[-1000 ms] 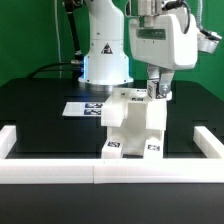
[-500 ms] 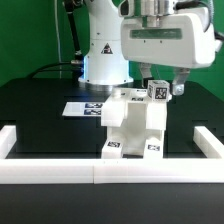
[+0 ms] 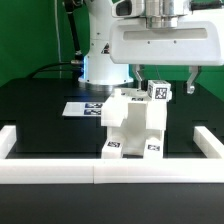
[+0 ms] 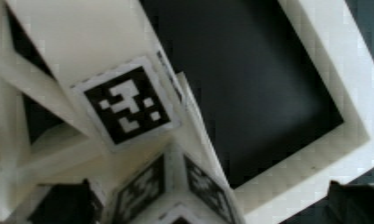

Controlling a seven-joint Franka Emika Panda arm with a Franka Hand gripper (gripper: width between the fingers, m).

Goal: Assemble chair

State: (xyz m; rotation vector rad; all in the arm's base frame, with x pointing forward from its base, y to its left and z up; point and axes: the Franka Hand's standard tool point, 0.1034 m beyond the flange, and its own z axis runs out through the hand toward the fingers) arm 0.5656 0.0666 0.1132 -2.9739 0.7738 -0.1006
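The white chair (image 3: 134, 126) stands on the black table in the middle of the exterior view, with tags low on its front legs. A square post (image 3: 158, 92) with a tag on its top sticks up at the chair's back right. My gripper (image 3: 165, 82) hangs just above it, open wide. Its fingers (image 3: 190, 82) stand on either side of the post's top and clear of it. In the wrist view the tagged post (image 4: 131, 100) is at the bottom, and the gripper (image 4: 210, 208) shows only as dark fingertips (image 4: 67, 204) at the edge, holding nothing.
The marker board (image 3: 82, 107) lies flat behind the chair toward the exterior view's left. White border rails (image 3: 100, 173) run along the front and both sides of the table. The robot's white base (image 3: 105, 60) stands at the back.
The gripper was closed in around the post a second ago. It has since opened wide and let go, turning in place above the chair. The chair has not moved.
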